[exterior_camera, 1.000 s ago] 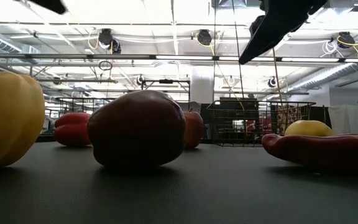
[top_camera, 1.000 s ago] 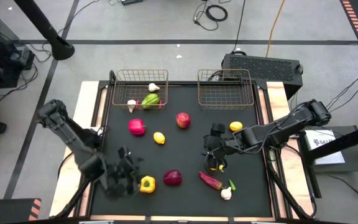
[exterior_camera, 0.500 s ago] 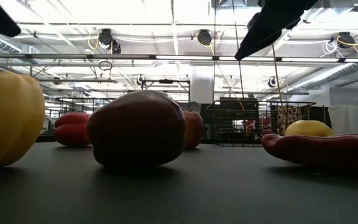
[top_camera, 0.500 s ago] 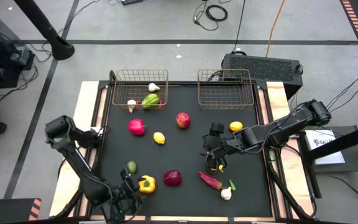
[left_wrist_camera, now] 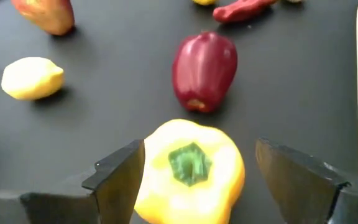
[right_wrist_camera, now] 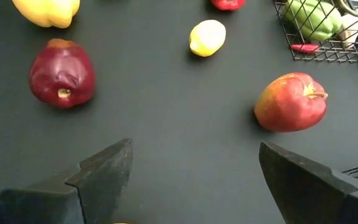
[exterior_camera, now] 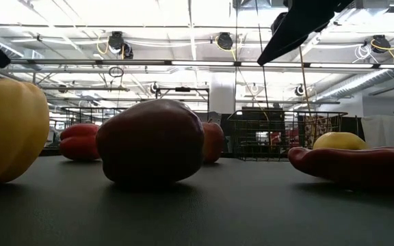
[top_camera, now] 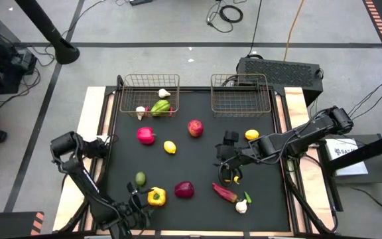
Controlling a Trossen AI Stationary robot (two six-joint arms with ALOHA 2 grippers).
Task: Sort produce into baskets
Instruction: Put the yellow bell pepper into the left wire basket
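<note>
At the near left corner of the black table [top_camera: 197, 159], the left gripper [left_wrist_camera: 194, 180] sits low with its jaws spread wide, one finger on either side of the yellow pepper [top_camera: 156, 196]; from the left wrist view the fingers flank the pepper, but contact cannot be confirmed. Just beside the pepper lies a dark red pepper [top_camera: 184, 190], and a small green lime [top_camera: 140, 178] rests near the table's left edge. Toward the middle right, the right gripper [top_camera: 229, 169] hangs above the mat with its jaws likewise spread and holding nothing; a yellow item lies under its fingers, mostly hidden. Near it are a red chilli [top_camera: 225, 192], a white garlic [top_camera: 241, 207] and a lemon [top_camera: 251, 135]. Mid-table lie a red apple [top_camera: 195, 127], a second lemon [top_camera: 170, 147] and a red-pink pepper [top_camera: 146, 135]. Along the far edge stand two wire baskets: the left basket [top_camera: 126, 99] contains a green vegetable [top_camera: 160, 107] and two white garlic pieces, while the right basket [top_camera: 241, 94] shows no produce inside.
</note>
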